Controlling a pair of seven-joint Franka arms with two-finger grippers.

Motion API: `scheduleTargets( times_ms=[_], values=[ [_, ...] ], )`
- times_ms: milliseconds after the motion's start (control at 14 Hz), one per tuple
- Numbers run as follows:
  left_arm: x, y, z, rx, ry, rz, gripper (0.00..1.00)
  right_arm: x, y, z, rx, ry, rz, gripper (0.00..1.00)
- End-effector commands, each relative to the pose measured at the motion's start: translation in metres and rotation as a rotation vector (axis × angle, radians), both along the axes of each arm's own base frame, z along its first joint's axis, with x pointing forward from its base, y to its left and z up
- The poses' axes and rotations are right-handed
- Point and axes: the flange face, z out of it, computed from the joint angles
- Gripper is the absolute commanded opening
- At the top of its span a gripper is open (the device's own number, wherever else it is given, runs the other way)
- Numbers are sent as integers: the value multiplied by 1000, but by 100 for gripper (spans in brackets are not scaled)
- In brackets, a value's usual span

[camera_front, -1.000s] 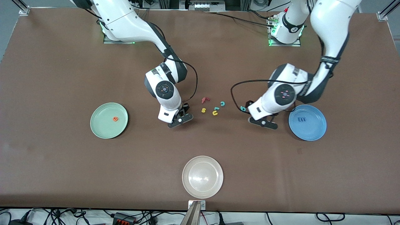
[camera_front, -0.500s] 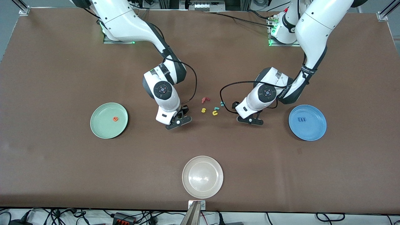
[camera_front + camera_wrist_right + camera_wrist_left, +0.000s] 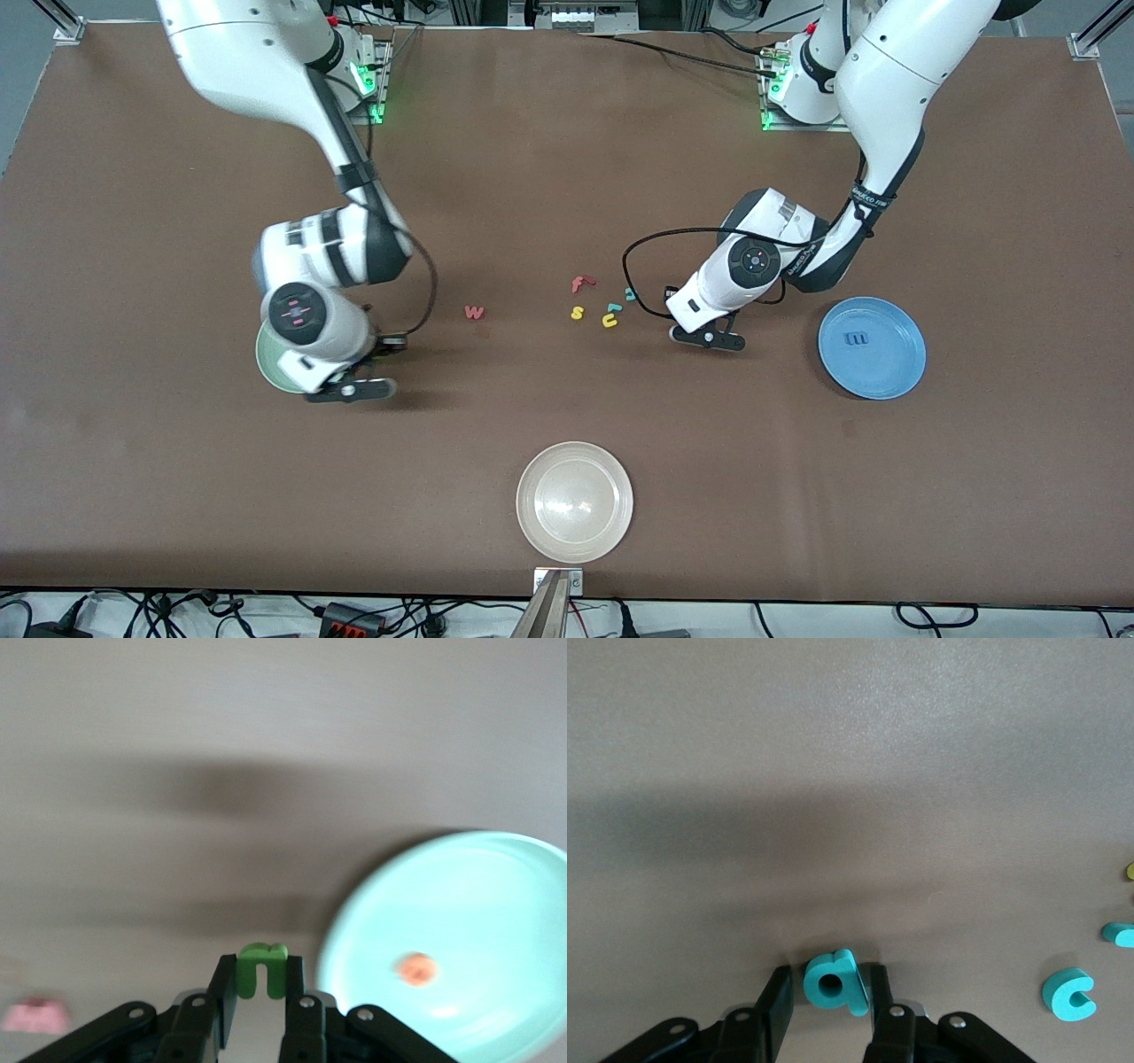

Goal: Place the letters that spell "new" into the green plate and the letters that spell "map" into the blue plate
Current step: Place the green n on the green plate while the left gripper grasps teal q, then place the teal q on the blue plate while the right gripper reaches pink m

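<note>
A brown table (image 3: 567,177) is filling nearly the whole front view, with aluminium posts at the upper corners and a strip of pale floor strewn with black cables running along the bottom edge. A beige-white plate (image 3: 575,501) is sitting at lower centre, nearest that camera.

At centre left of the frame, the right gripper (image 3: 347,383) is hanging over the rim of the green plate (image 3: 268,365), which the arm is largely covering. The right wrist view shows its jaws pinching the dark green "n" (image 3: 260,970), with the plate at the lower right of that picture and the orange "e" (image 3: 415,968) lying inside it. The pink-red "w" (image 3: 475,312) is lying on the bare table toward the middle of the front view, well apart from both grippers.

At centre right, the left gripper (image 3: 704,338) is sitting low at the table, its jaws narrowed around the teal "a" (image 3: 834,981), which is standing between the fingers (image 3: 774,1003) in the left wrist view. The teal "c" (image 3: 1068,994) is lying near it. In the front view the red "f" (image 3: 580,283), the yellow "s" (image 3: 578,312) and the yellow "u" (image 3: 609,321) are clustering at centre.

The blue plate (image 3: 886,372) is resting at middle right, toward the left arm's end, with the blue "m" (image 3: 856,338) lying in it.
</note>
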Motion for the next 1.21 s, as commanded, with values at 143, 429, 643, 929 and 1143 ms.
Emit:
scheduleTargets(
  times_ms=[143,429,643,929,1143],
  values=[
    [5,10,15,16,-21,24,13,-9,-66,-9,-20,54,-44,0],
    [28,33,70,121,30,18,13,-7,-110,-31,-10,91,-56,0],
    [51,86,92,305,20,-88,13,-10,-115,-48,-16,116,-65,0],
    [75,180,91,287,48,-204,13,-10,-121,-64,-19,119,-70,0],
    [85,244,68,216,35,-253,13,-8,-121,-62,-19,116,-68,49]
  ],
)
